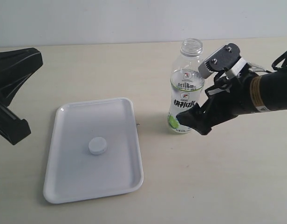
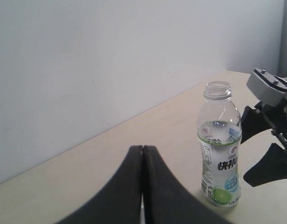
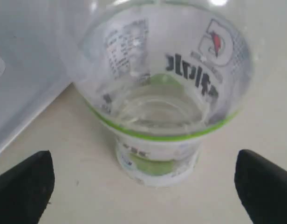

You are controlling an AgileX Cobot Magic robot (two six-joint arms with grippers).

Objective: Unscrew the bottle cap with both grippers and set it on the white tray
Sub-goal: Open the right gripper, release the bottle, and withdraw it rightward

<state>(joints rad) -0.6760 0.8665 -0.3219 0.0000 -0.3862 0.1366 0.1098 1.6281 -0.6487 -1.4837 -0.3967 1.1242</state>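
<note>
The pale table (image 1: 227, 186) is carrying everything, and the white tray (image 1: 69, 179) is lying flat on it, left of centre in the exterior view. The bottle (image 1: 184, 93) is standing upright just beside the tray's right edge, its threaded neck bare and a little clear liquid sitting inside. The right gripper (image 1: 195, 93) is hanging with its jaws spread wide at the bottle's labelled body, gripping nothing; whether a finger is brushing the label cannot be told. The left gripper (image 2: 142, 158) is resting well apart at the far left, its fingers pressed shut on nothing. The bottle cap (image 1: 97, 145) is sitting near the middle of the tray, clear of the rim. Judging from this, the task is looking all but done, and only clearing the right arm is remaining: it is calling for a straight pull back along the arm's own line, jaws kept wide, so that neither finger is nudging the light, nearly empty bottle over.
</note>
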